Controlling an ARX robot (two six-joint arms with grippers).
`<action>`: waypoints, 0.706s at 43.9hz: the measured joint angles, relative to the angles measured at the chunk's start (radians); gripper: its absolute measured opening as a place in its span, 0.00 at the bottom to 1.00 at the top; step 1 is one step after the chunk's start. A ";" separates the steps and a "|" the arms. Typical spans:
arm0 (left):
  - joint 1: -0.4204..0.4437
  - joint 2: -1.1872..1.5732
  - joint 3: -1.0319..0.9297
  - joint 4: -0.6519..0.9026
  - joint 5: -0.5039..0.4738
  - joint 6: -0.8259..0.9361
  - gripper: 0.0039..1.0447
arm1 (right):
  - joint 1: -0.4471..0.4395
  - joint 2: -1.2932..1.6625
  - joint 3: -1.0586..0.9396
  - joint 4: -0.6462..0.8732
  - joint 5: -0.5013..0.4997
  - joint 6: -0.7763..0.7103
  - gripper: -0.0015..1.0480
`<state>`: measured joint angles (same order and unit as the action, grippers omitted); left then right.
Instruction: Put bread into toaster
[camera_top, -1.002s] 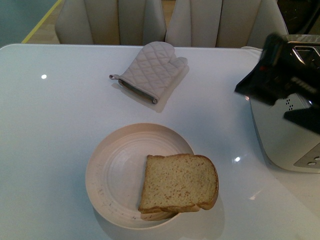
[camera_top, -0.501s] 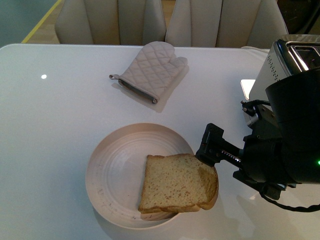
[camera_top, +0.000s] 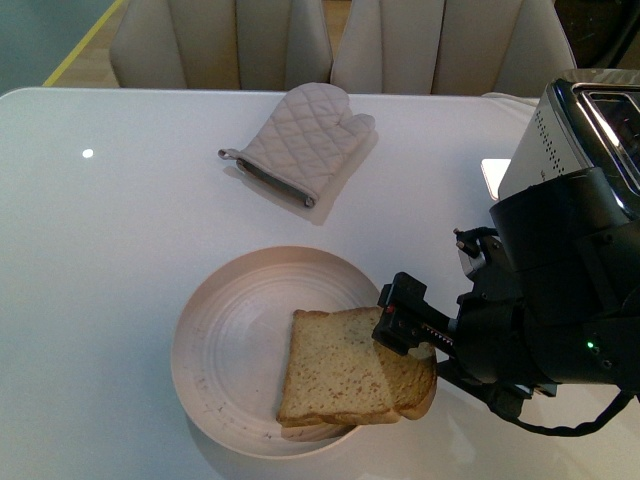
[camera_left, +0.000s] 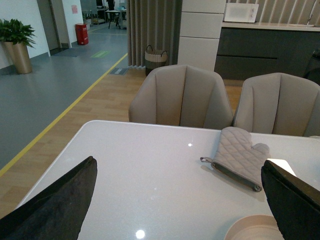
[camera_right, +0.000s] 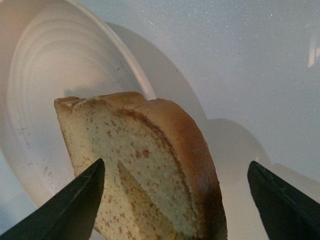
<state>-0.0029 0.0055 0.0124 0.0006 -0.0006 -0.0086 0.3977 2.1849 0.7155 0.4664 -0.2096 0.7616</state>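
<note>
A thick tan speckled slice of bread (camera_top: 345, 368) lies on the right part of a pale pink plate (camera_top: 235, 340), its crusted top overhanging the rim. My right gripper (camera_top: 405, 335) is open, low over the bread's right crust edge. In the right wrist view the bread (camera_right: 145, 170) sits between the spread fingers, not touched. The silver toaster (camera_top: 590, 130) stands at the right edge, mostly hidden behind my right arm. My left gripper (camera_left: 180, 200) is open and empty over the table; it is out of the front view.
A quilted grey oven mitt (camera_top: 300, 145) lies at the back middle of the white table (camera_top: 110, 250); it also shows in the left wrist view (camera_left: 240, 157). Two beige chairs (camera_top: 220, 40) stand behind the far edge. The plate rim (camera_left: 250, 230) shows in the left wrist view.
My right arm has swung from over the toaster down and leftward to the bread's right edge. The bread and plate have not moved.
</note>
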 joint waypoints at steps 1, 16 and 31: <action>0.000 0.000 0.000 0.000 0.000 0.000 0.94 | 0.001 0.006 0.003 0.002 -0.001 0.003 0.74; 0.000 0.000 0.000 0.000 0.000 0.000 0.94 | 0.002 0.000 0.014 0.019 -0.037 0.026 0.20; 0.000 0.000 0.000 0.000 0.000 0.000 0.94 | -0.036 -0.124 -0.005 0.027 -0.068 0.062 0.03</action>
<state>-0.0029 0.0055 0.0124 0.0006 -0.0006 -0.0086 0.3614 2.0613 0.7101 0.4931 -0.2775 0.8234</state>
